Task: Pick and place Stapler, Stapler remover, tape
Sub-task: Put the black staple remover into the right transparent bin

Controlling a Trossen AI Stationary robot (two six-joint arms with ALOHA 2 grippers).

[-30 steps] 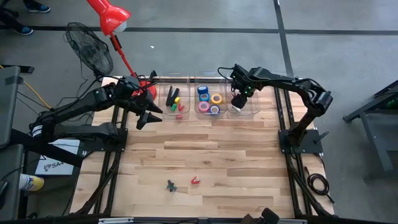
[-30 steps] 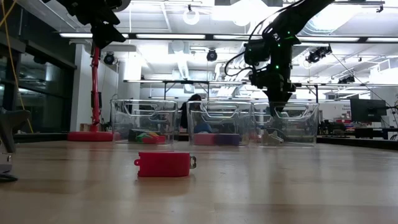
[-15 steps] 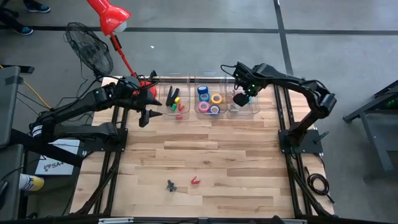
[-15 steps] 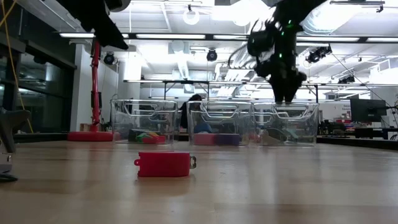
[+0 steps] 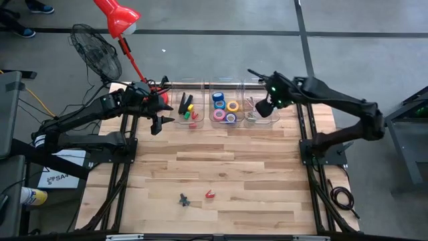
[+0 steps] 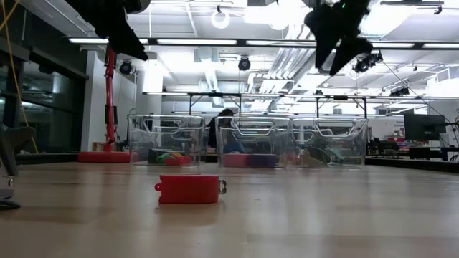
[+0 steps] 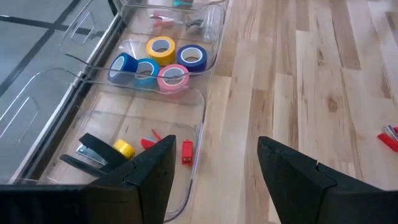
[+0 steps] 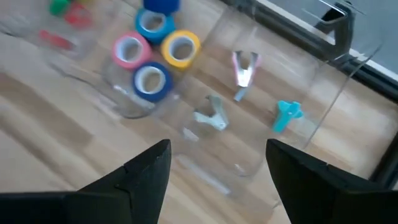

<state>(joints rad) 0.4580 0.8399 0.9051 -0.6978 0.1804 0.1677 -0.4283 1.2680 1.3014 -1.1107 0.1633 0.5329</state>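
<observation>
Clear right bin [image 5: 257, 112] now holds the staple removers [image 8: 242, 70]; right gripper [image 5: 263, 107] has lifted out of it, jaws apart and empty. Tape rolls [image 5: 225, 107] sit in the middle bin. Red stapler [image 5: 210, 195] and a dark piece [image 5: 183, 199] remain on the table [image 5: 227, 161]. Left gripper [image 5: 158, 124] hovers open.

Tape rolls [image 5: 225, 107] clustered flat in middle clear bin beside raised open right gripper [image 5: 263, 107], staple removers [image 8: 242, 67] below it, red stapler [image 5: 210, 195] well away on table
</observation>
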